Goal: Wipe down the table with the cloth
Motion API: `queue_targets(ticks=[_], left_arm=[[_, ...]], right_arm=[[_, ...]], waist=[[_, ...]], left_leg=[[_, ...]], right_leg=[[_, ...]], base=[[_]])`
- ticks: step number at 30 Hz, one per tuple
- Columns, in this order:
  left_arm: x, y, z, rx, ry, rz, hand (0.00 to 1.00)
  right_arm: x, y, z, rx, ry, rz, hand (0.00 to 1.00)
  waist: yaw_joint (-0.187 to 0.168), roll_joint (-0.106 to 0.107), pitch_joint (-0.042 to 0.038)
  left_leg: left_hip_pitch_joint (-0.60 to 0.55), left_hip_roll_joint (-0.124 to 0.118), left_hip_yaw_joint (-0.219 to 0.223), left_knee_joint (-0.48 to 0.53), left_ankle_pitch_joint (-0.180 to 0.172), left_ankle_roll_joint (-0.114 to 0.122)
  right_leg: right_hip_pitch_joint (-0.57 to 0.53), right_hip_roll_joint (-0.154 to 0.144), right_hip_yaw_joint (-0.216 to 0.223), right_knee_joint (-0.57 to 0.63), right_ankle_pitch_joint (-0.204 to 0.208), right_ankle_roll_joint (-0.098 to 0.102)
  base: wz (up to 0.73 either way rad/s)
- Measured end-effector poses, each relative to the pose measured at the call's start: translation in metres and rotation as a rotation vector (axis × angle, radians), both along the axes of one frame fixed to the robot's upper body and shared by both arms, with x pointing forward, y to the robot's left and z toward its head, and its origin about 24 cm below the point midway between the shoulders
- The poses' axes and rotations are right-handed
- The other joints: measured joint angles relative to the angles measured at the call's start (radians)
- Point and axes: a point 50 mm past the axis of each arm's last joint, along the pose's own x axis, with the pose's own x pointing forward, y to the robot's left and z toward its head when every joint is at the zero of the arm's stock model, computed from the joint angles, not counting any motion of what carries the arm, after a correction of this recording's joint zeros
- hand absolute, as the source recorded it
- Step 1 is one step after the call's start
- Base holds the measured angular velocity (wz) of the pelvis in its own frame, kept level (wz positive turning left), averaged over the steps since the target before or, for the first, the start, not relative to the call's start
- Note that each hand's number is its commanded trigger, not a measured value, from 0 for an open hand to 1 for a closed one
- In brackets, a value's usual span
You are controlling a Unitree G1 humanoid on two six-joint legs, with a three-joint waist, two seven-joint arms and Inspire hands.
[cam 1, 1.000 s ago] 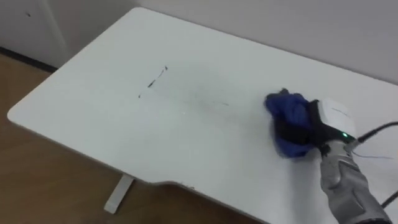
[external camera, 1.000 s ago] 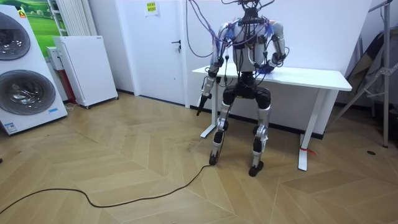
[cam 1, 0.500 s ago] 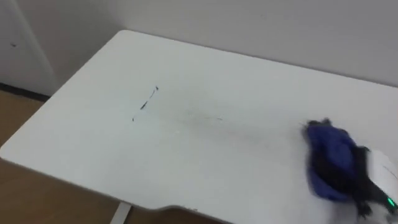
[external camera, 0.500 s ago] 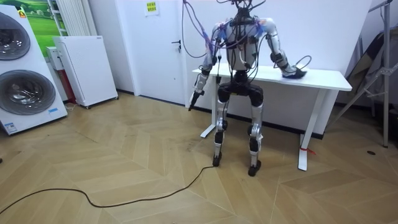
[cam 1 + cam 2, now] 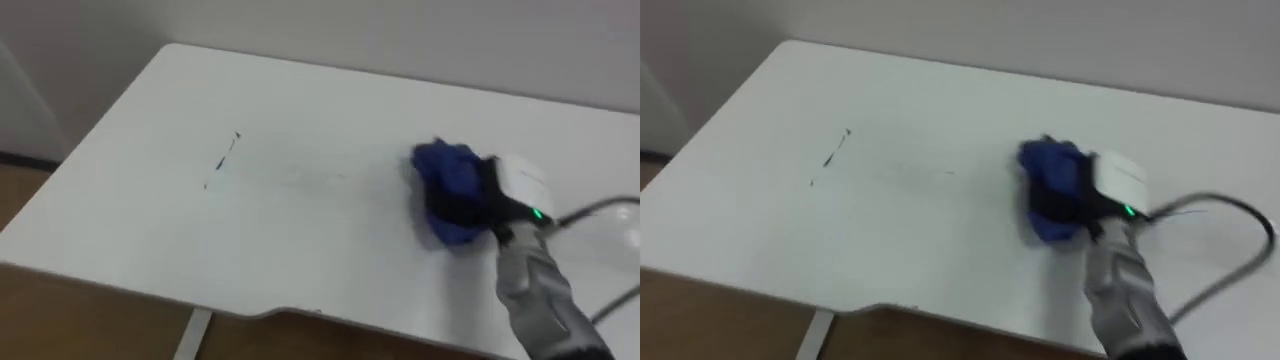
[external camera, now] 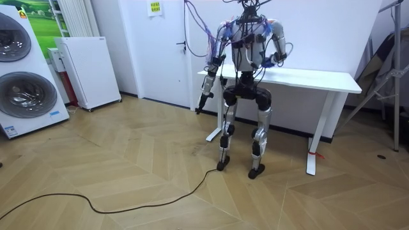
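1 blue cloth (image 5: 445,188), gripped by the right hand (image 5: 503,192), on table (image 5: 300,100).

The counter (image 5: 300,110) has a smooth, matt white top. On it lies the cloth (image 5: 448,180), soft rumpled blue fabric; the right hand (image 5: 508,188) upon it has a glossy white plastic back. Below the counter, the floor (image 6: 128,166) is faintly shiny wood.

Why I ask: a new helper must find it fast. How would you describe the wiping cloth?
A white table spans the eye views, against a pale wall. Toward its right side, the robot's right hand rests on a blue cloth. It is a crumpled, bright blue bundle, unlike the thin dark marks to its left.
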Motion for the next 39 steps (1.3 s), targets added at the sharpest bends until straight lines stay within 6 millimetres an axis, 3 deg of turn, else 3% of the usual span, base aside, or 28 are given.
queue_targets(ticks=[2, 5, 6, 7, 9, 12, 17, 21, 22, 25, 29, 31, 33, 35, 36, 39], left_arm=[[-0.023, 0.0, 0.0, -0.002, 0.064, 0.021, 0.0], [-0.047, 0.007, 0.005, 0.0, 0.112, 0.08, 0.0], [-0.052, 0.012, 0.008, 0.011, 0.112, 0.112, 0.0], [-0.058, 0.014, 0.009, 0.014, 0.117, 0.137, 0.0], [-0.064, 0.02, 0.013, 0.031, 0.123, 0.156, 0.0], [-0.058, 0.028, 0.016, 0.053, 0.087, 0.137, 0.0], [-0.044, 0.025, 0.014, 0.04, 0.055, 0.102, 0.0], [-0.029, 0.019, 0.009, -0.003, 0.035, 0.071, 0.0], [-0.027, 0.017, 0.008, -0.009, 0.038, 0.074, 0.0], [-0.03, 0.008, 0.004, -0.042, 0.055, 0.081, 0.0], [-0.043, 0.007, 0.005, -0.05, 0.081, 0.115, 0.0], [-0.053, 0.009, 0.007, -0.041, 0.103, 0.122, 0.0], [-0.059, 0.01, 0.008, -0.035, 0.111, 0.14, 0.0], [-0.061, 0.014, 0.01, -0.022, 0.112, 0.148, 0.0], [-0.062, 0.017, 0.011, -0.013, 0.108, 0.157, 0.0], [-0.067, 0.021, 0.012, -0.001, 0.115, 0.173, 0.0]], right_arm=[[-0.002, -0.008, -0.003, 0.002, 0.012, -0.029, 1.0], [-0.038, -0.05, -0.048, -0.017, 0.189, -0.172, 1.0], [-0.06, -0.071, -0.066, 0.008, 0.259, -0.257, 1.0], [-0.081, -0.088, -0.073, 0.029, 0.245, -0.329, 1.0], [-0.099, -0.11, -0.077, 0.019, 0.258, -0.396, 1.0], [-0.125, -0.141, -0.084, 0.023, 0.313, -0.538, 1.0], [-0.12, -0.147, -0.08, 0.009, 0.327, -0.558, 1.0], [-0.088, -0.137, -0.07, 0.026, 0.339, -0.528, 1.0], [-0.079, -0.132, -0.064, 0.015, 0.326, -0.504, 1.0], [-0.067, -0.124, -0.054, 0.003, 0.278, -0.453, 1.0], [-0.067, -0.124, -0.052, 0.006, 0.256, -0.458, 1.0], [-0.083, -0.13, -0.062, 0.014, 0.253, -0.479, 1.0], [-0.097, -0.138, -0.069, 0.011, 0.252, -0.513, 1.0], [-0.116, -0.148, -0.077, 0.011, 0.259, -0.572, 1.0], [-0.131, -0.155, -0.082, 0.021, 0.277, -0.623, 1.0], [-0.158, -0.173, -0.086, 0.023, 0.307, -0.717, 1.0]], waist=[[-0.01, -0.002, -0.0009], [-0.024, -0.004, -0.0005], [-0.03, -0.012, -0.0056], [-0.039, -0.005, -0.004], [-0.061, -0.004, -0.0101], [-0.079, -0.002, -0.0212], [-0.087, 0.006, -0.0229], [-0.07, 0.014, -0.0227], [-0.061, 0.016, -0.0183], [-0.046, 0.024, -0.009], [-0.048, 0.024, -0.0087], [-0.08, 0.02, -0.0084], [-0.088, 0.012, -0.0146], [-0.111, 0.009, -0.0157], [-0.123, 0.001, -0.022], [-0.124, -0.003, -0.0246]], left_leg=[[0.012, -0.002, -0.001, 0.002, 0.003, 0.001], [0.023, -0.005, 0.0, 0.005, 0.004, 0.003], [0.028, -0.01, 0.01, -0.002, 0.006, 0.007], [0.037, -0.017, 0.016, -0.003, 0.007, 0.009], [0.052, -0.021, 0.017, -0.006, 0.007, 0.009], [0.088, -0.025, 0.023, -0.027, 0.007, 0.009], [0.1, -0.026, 0.03, -0.035, 0.002, 0.017], [0.063, -0.025, 0.022, -0.021, 0.007, 0.013], [0.049, -0.025, 0.021, -0.018, 0.011, 0.014], [0.031, -0.025, 0.03, -0.017, 0.014, 0.013], [0.035, -0.025, 0.029, -0.024, 0.021, 0.011], [0.045, -0.026, 0.023, -0.025, 0.021, 0.012], [0.054, -0.027, 0.027, -0.026, 0.021, 0.012], [0.062, -0.027, 0.028, -0.028, 0.019, 0.013], [0.069, -0.027, 0.028, -0.031, 0.017, 0.014], [0.087, -0.027, 0.029, -0.035, 0.007, 0.015]], right_leg=[[0.026, -0.007, -0.017, -0.001, -0.007, 0.01], [0.066, -0.014, -0.042, -0.008, -0.008, 0.013], [0.08, -0.021, -0.043, -0.011, -0.014, 0.022], [0.093, -0.029, -0.047, -0.013, -0.019, 0.03], [0.112, -0.034, -0.056, -0.017, -0.022, 0.035], [0.15, -0.038, -0.055, -0.02, -0.031, 0.047], [0.155, -0.035, -0.048, -0.029, -0.036, 0.044], [0.106, -0.024, -0.031, -0.02, -0.03, 0.022], [0.084, -0.021, -0.019, -0.009, -0.029, 0.017], [0.037, -0.02, 0.009, 0.017, -0.037, 0.011], [0.03, -0.02, 0.009, 0.018, -0.042, 0.01], [0.059, -0.02, 0.002, 0.003, -0.044, 0.013], [0.074, -0.021, 0.0, 0.0, -0.046, 0.017], [0.1, -0.023, -0.019, -0.01, -0.048, 0.021], [0.117, -0.025, -0.035, -0.014, -0.05, 0.024], [0.149, -0.024, -0.051, -0.029, -0.052, 0.026]], base=[[0.68], [0.65], [0.45], [0.3], [0.12], [0.04], [-0.23], [-0.22], [-0.27], [-0.16], [0.02], [0.31], [0.21], [0.4], [0.38], [0.08]])
